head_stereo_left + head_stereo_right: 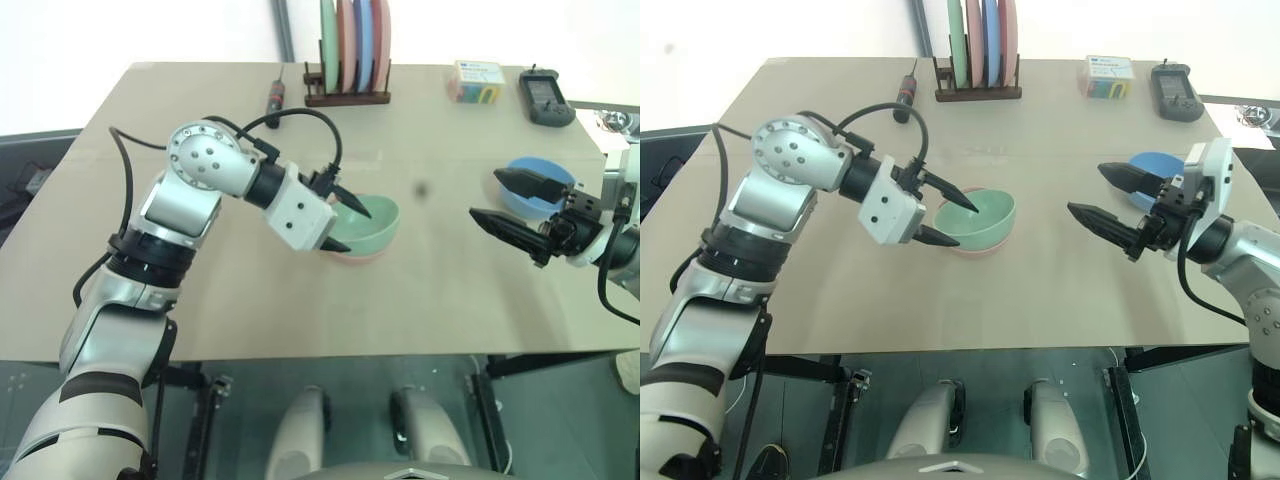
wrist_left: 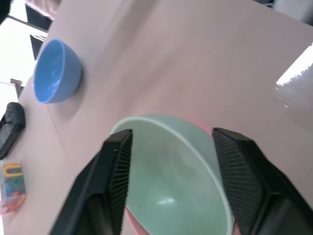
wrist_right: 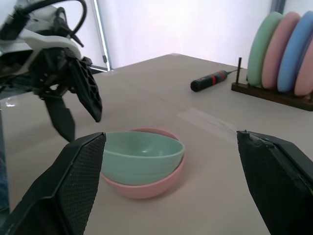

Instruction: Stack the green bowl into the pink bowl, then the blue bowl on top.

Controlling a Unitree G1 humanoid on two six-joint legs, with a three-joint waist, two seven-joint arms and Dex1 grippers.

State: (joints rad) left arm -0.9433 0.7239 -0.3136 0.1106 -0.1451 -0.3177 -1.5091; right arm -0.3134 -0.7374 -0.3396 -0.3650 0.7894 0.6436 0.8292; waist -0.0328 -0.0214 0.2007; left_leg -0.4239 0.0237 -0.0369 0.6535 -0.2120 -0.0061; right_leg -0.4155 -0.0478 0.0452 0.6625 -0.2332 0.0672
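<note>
Head views: small round mint-green plastic bowl (image 1: 368, 221) sits nested inside the small round salmon-pink plastic bowl (image 1: 352, 254), near the middle of the beige table (image 1: 200, 290); only a thin pink edge shows beneath the green. Left gripper (image 1: 345, 225) hangs at the stack's left side, fingers half open, one fingertip over the green bowl's hollow, the other low beside the pink rim; nothing gripped. Small round sky-blue plastic bowl (image 1: 540, 183) stands alone toward the table's right edge. Right gripper (image 1: 508, 203) is just left of it, fingers fully apart, empty. At the far edge: wooden rack of coloured plates (image 1: 352, 50), black-and-red screwdriver (image 1: 274, 94), small colourful box (image 1: 475, 81), black handset (image 1: 546, 98).

Left wrist view: both black fingers (image 2: 115, 171) straddle the green bowl's rim without clamping it; blue bowl well apart.

Right wrist view: stacked green and pink bowls between the two open pads (image 3: 80, 171); left gripper beside the stack.
</note>
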